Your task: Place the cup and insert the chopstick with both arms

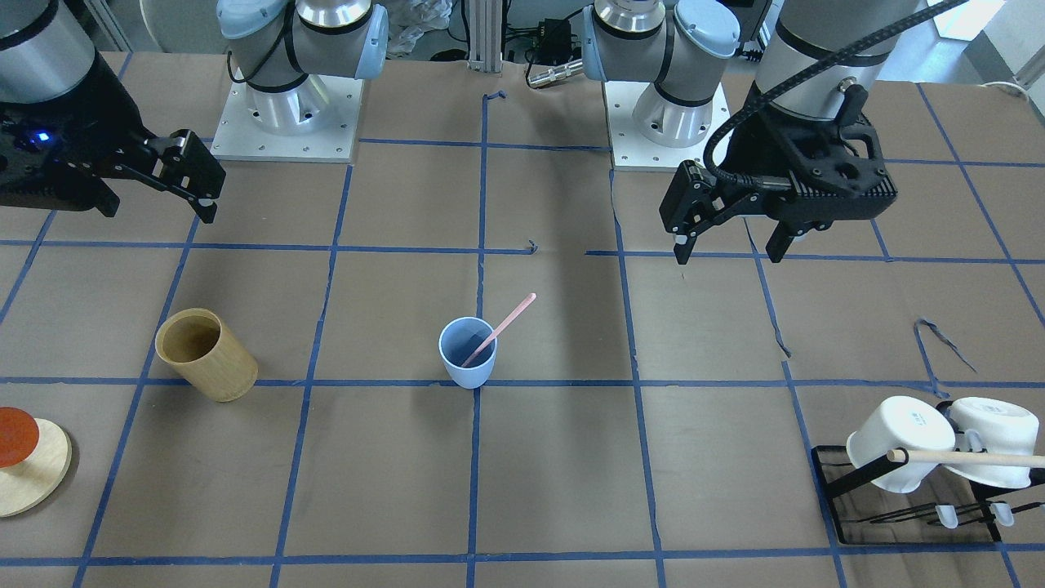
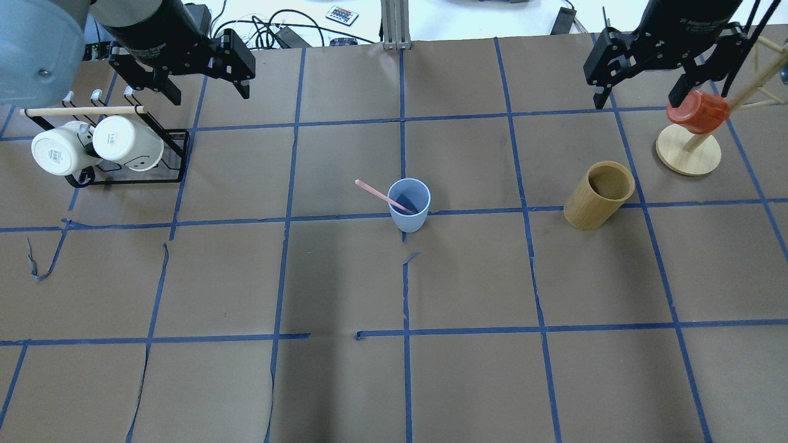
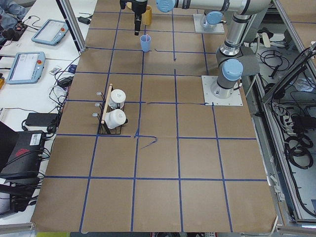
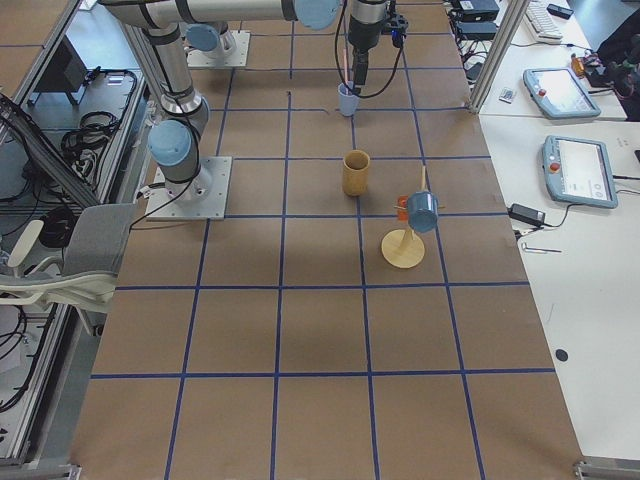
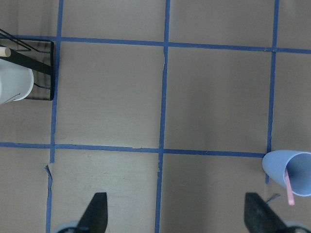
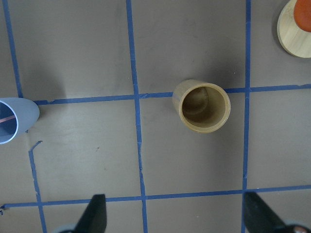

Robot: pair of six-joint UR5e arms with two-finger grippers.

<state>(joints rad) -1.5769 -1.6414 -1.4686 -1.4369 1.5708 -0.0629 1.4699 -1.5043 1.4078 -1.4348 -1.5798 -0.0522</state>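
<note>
The light-blue cup (image 1: 468, 359) stands upright at the table's middle, also in the overhead view (image 2: 409, 209). The pale-pink chopstick (image 1: 506, 324) leans inside it, its top sticking out over the rim (image 2: 375, 191). My left gripper (image 1: 727, 255) (image 2: 209, 95) is open and empty, raised well away from the cup. My right gripper (image 1: 155, 211) (image 2: 637, 101) is open and empty too, raised on the other side. The left wrist view shows the cup (image 5: 286, 170) at its right edge; the right wrist view shows the cup (image 6: 14, 124) at its left edge.
A tan wooden holder (image 1: 204, 355) (image 2: 600, 195) stands on my right side. A round wooden stand (image 2: 689, 157) with a red cup (image 2: 697, 112) is beyond it. A black rack (image 2: 178, 157) holds two white mugs (image 2: 126, 141) on my left.
</note>
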